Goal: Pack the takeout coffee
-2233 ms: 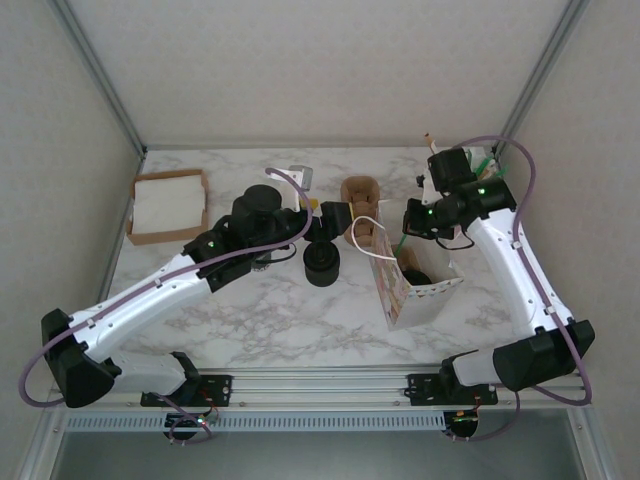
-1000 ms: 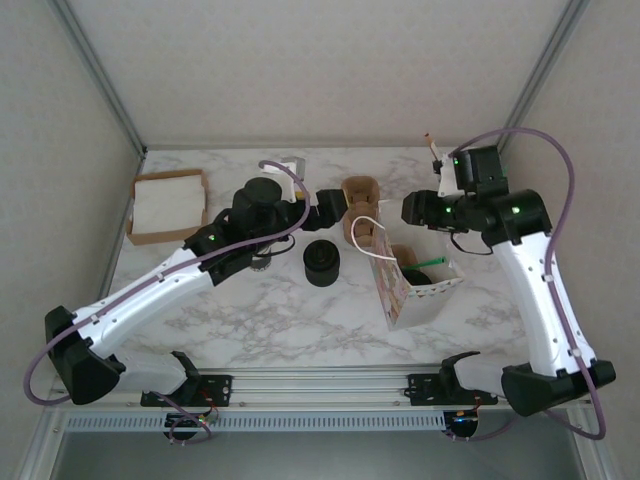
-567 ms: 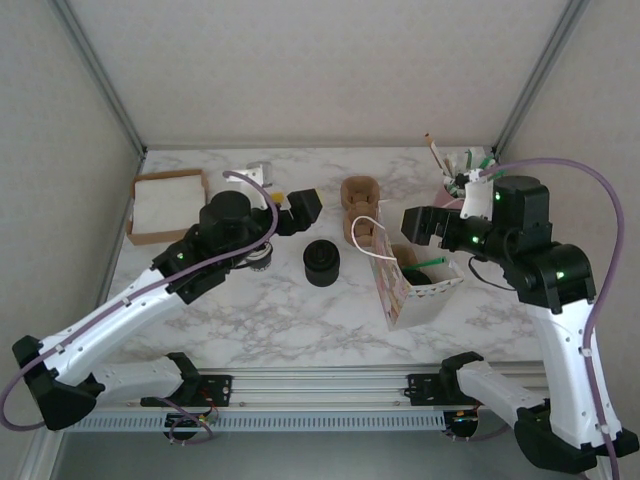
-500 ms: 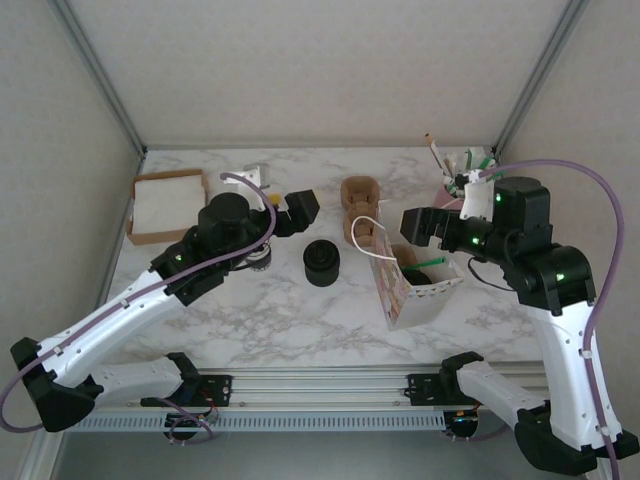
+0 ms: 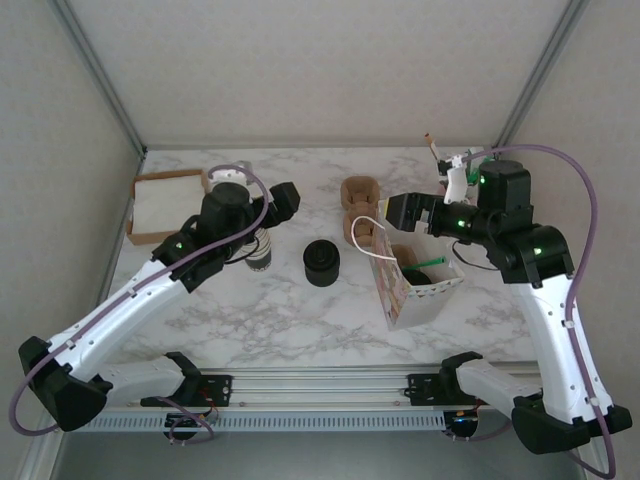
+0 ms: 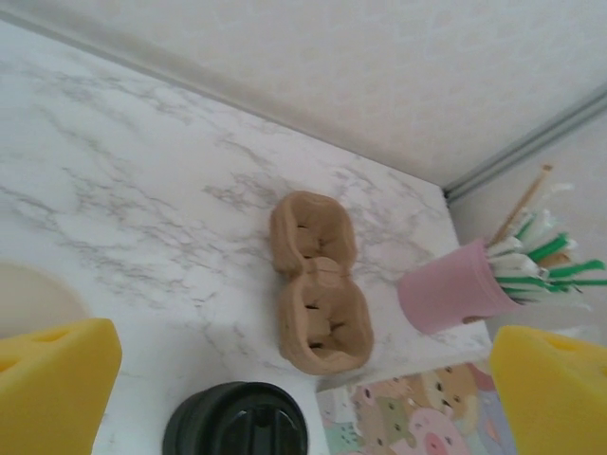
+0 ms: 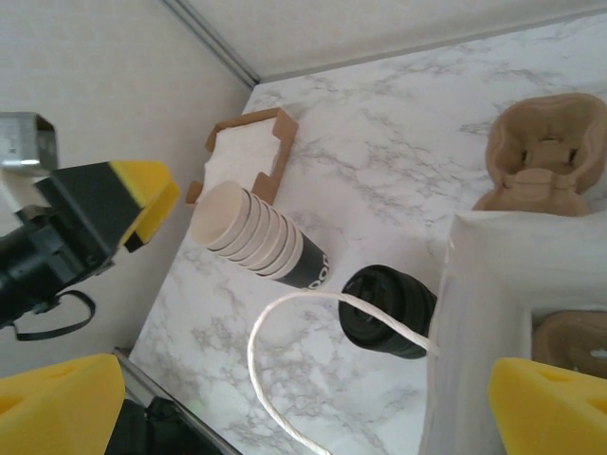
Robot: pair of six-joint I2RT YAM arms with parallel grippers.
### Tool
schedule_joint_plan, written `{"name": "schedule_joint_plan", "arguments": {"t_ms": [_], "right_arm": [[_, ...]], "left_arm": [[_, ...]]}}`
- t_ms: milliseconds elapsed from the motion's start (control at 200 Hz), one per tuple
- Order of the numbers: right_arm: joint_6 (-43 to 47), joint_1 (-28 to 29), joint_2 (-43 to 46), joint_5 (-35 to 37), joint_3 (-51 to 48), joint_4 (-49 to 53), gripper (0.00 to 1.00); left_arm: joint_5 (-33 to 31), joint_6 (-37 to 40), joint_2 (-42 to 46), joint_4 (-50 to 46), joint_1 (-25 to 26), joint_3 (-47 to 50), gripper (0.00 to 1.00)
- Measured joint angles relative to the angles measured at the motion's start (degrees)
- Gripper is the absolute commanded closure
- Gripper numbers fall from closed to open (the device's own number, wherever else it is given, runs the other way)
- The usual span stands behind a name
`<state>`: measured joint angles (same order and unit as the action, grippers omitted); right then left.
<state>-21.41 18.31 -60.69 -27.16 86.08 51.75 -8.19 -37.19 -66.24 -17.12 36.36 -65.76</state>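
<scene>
Top external view, from the left: a brown cardboard tray of white napkins [image 5: 168, 205] sits at the far left of the marble tabletop [image 5: 250, 320]. To its right the left claw [image 5: 284, 201] hangs above the surface. In the left wrist view its yellow pads [image 6: 52, 379] stand in the two lower corners, spread wide with nothing between them.

Nearer than that claw stands the stack of lidless cream cups [image 5: 260, 252], dark at its base. To its right, apart from it, is the stack of black lids [image 5: 322, 263]. Farther back lies a brown pulp cup carrier [image 5: 358, 195].

Right of centre the printed paper bag [image 5: 418, 298] stands with its mouth open, and its white cord handle [image 5: 370, 233] arches over the left edge. The takeout coffee [image 5: 413, 272] is inside the bag. From above it shows as a round black lid, with a green stick [image 5: 433, 261] just beside it. The bag's walls hide the cup's sides, so its cream and dark bands cannot be made out.

The right claw [image 5: 405, 212] hovers by the far edge of the bag. In the right wrist view its pads [image 7: 550, 408] are far apart and hold nothing. At the far right, the left wrist view shows a pink cup of straws and stirrers [image 6: 446, 289].
</scene>
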Motion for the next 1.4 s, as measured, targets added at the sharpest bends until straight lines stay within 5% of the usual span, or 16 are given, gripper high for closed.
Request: {"name": "schedule_joint_plan", "arguments": {"t_ms": [601, 776, 1066, 1402], "right_arm": [[0.02, 9.05, -16.06, -2.49, 13.38, -1.40, 0.01], [1.62, 11.61, -20.83, -1.36, 17.03, 0.22, 0.01], [4.13, 11.63, -24.52, 1.60, 19.56, 5.53, 0.01], [6.23, 11.63, -23.93, 3.87, 19.15, 7.72, 0.01]], "left_arm": [[3.02, 2.29, -3.65, -10.08, -26.77, -2.95, 0.00], [2.71, 4.42, -7.21, -12.04, -33.97, -4.63, 0.07], [2.93, 8.17, -23.78, -13.66, -44.76, -9.97, 0.27], [3.52, 10.97, -47.60, -18.82, -49.20, -26.23, 0.32]]}}
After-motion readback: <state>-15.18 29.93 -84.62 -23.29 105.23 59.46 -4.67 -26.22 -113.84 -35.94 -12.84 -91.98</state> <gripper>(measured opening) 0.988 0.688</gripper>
